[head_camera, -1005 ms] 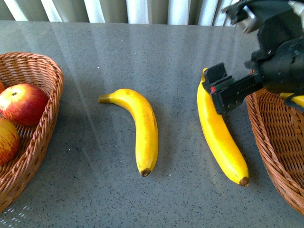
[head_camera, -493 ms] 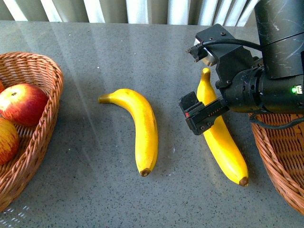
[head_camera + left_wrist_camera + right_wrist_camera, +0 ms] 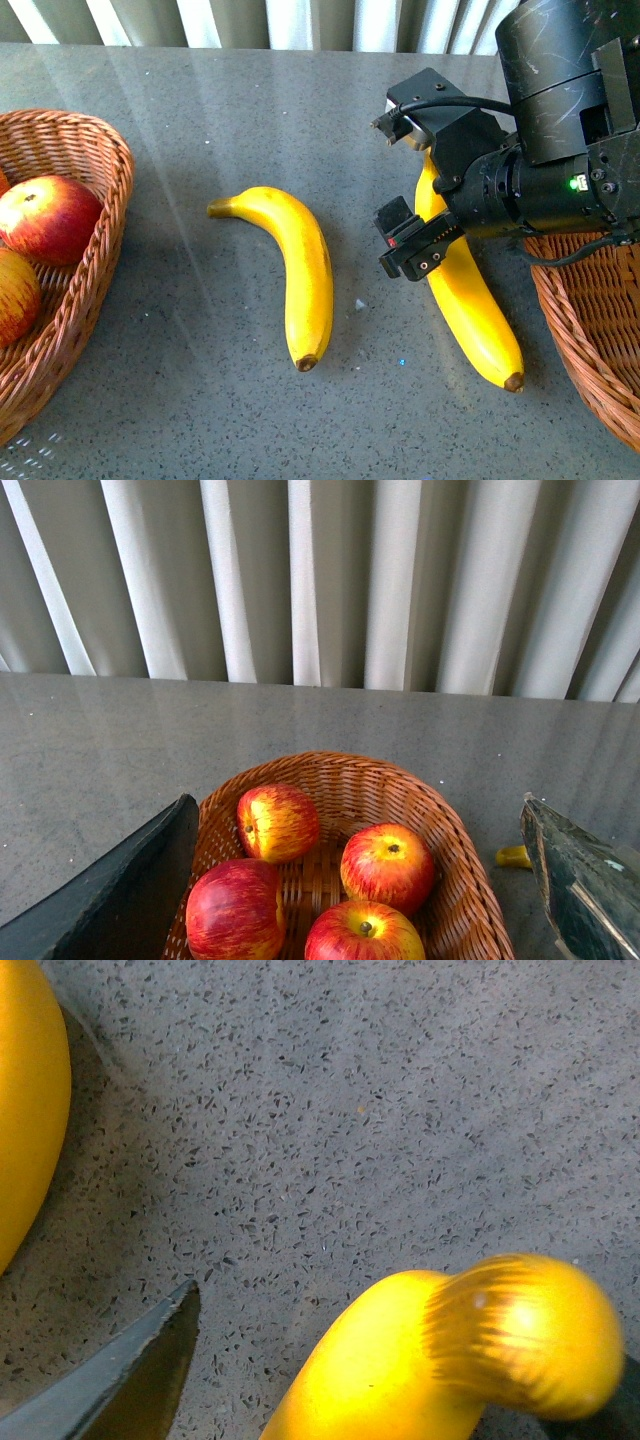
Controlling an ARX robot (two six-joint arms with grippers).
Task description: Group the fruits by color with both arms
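- No text, number, brand or label can be read in any of the three views.
- Right claw (image 3: 420, 240): carries a small red mark (image 3: 393, 241), too small to make out as a character or symbol.
- Right arm (image 3: 560, 90): a green light (image 3: 576, 183) is lit on the housing. Any caption beside it cannot be read.
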